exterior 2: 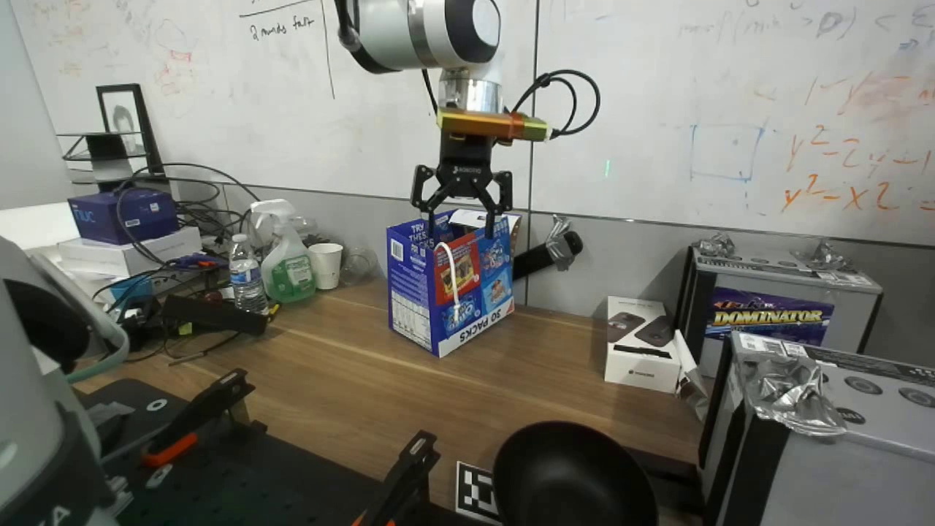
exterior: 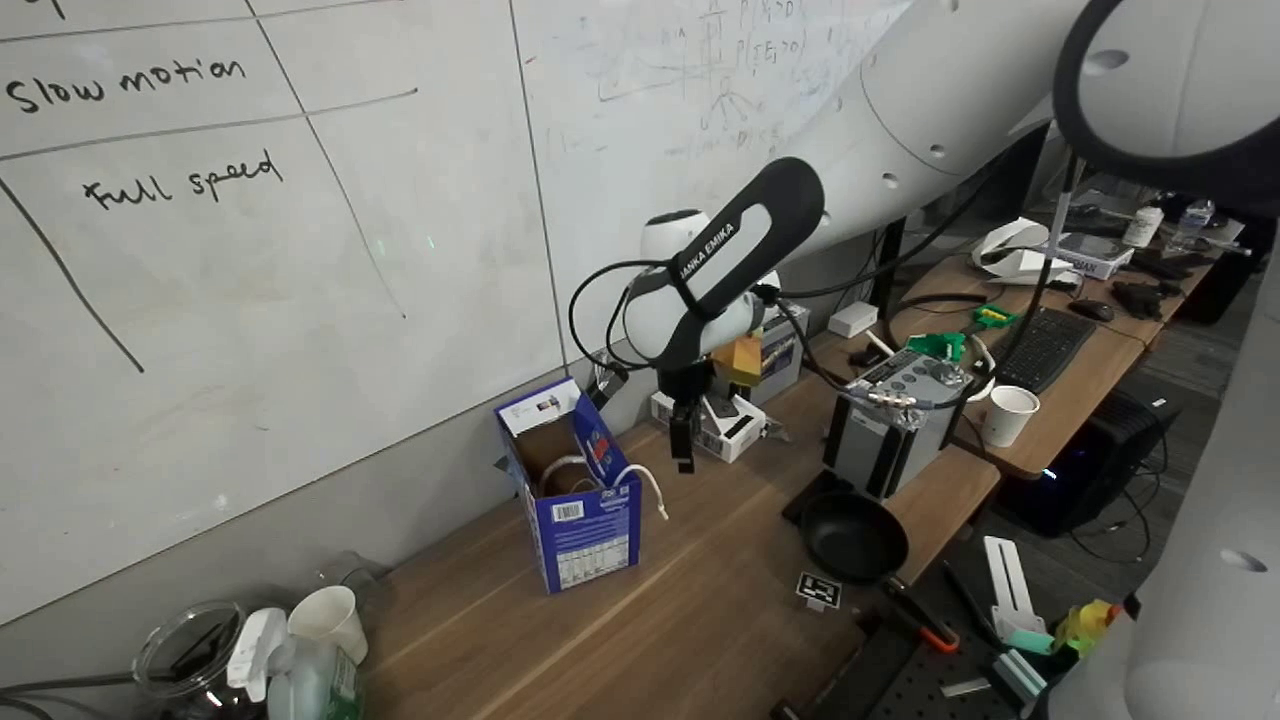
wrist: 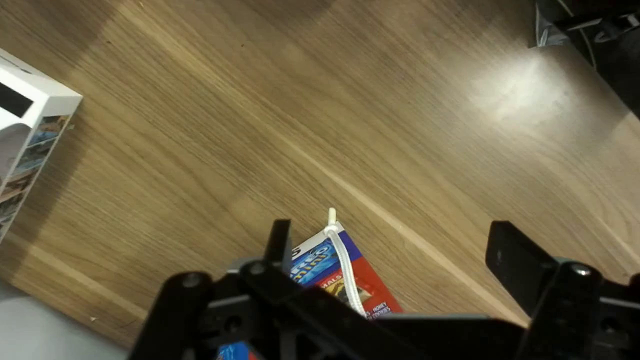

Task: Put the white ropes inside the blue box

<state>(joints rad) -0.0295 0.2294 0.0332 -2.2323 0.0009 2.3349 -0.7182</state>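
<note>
The blue box (exterior: 590,540) stands open-topped on the wooden table near the whiteboard; it also shows in an exterior view (exterior 2: 413,292). A white rope (exterior: 648,482) lies partly inside it, and one end hangs over the box's side. That hanging end shows in an exterior view (exterior 2: 451,274) and in the wrist view (wrist: 346,267), with a knot near its tip. My gripper (exterior 2: 460,228) is open and empty, pointing down above the table beside the box's rope side; the fingers show apart in the wrist view (wrist: 390,235). The box's lower interior is hidden.
A black pan (exterior 2: 573,475) and a marker card (exterior 2: 475,493) are at the front. A white box (exterior 2: 643,343) and grey battery-like cases (exterior 2: 825,438) stand beside them. A spray bottle (exterior 2: 288,256) and paper cup (exterior 2: 326,264) stand behind. The whiteboard (exterior: 250,400) borders the table.
</note>
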